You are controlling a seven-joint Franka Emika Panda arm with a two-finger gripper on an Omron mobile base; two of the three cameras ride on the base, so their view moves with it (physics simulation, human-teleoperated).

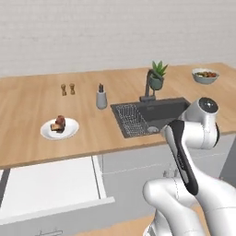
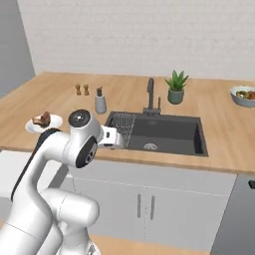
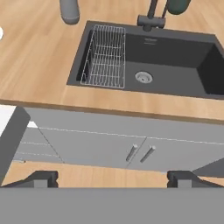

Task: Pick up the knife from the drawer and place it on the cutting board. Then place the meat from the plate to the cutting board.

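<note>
Wooden countertop [image 1: 27,101] carries the plate [image 1: 59,129] with the meat [image 1: 58,123]. Drawer [image 1: 50,184] stands pulled out left of the sink [image 3: 148,61]; knife and cutting board cannot be made out. Gripper [image 3: 113,178], jaws spread and empty, faces the cabinet. Step in hand: reaching for the knife, which calls for swinging left over the drawer.

- Meat [image 1: 58,123]: on plate [image 1: 70,132], counter left of sink [image 1: 173,113].
- Drawer [image 1: 50,186]: pulled out below plate.
- Rack [image 1: 130,120]: in sink's left part.
- Shakers [image 1: 67,89]: behind plate.
- Plant [image 1: 157,75], faucet [image 1: 148,87]: behind sink.
- Fruit bowl [image 1: 205,75]: far right.
</note>
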